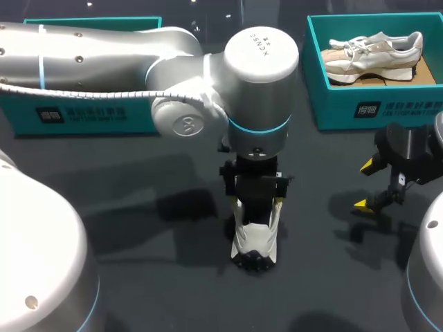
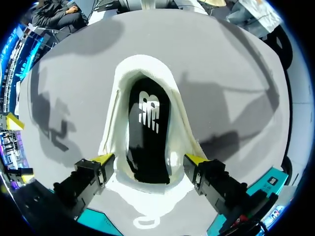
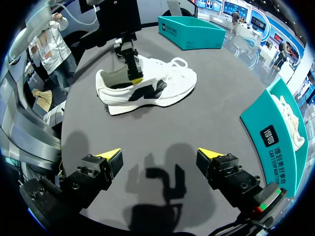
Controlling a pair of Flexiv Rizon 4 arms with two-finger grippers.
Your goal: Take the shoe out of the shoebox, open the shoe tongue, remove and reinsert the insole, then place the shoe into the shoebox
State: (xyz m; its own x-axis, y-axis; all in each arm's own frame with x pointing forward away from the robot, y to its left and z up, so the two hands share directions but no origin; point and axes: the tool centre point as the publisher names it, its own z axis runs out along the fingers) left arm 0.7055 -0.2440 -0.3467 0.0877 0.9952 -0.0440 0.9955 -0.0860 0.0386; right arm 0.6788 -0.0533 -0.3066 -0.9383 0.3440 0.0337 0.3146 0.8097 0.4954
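A white shoe (image 1: pixel 253 238) with black side marks stands upright on the dark table, its heel towards the front edge. My left gripper (image 1: pixel 257 203) hangs over the shoe's opening. In the left wrist view that gripper (image 2: pixel 149 159) is open, one yellow-tipped finger on each side of the shoe's collar (image 2: pixel 142 66). The black insole (image 2: pixel 148 129) with a white logo lies inside the shoe. My right gripper (image 1: pixel 371 185) stands open and empty, off to the right of the shoe. From the right wrist view, the shoe (image 3: pixel 150 87) lies well ahead of the right gripper (image 3: pixel 160 156).
A teal shoebox (image 1: pixel 325 104) at the back right holds a beige shoe (image 1: pixel 374 52). A second teal box (image 1: pixel 83 114) stands at the back left, partly behind my left arm. In the right wrist view the shoebox (image 3: pixel 275 132) is beside the right gripper.
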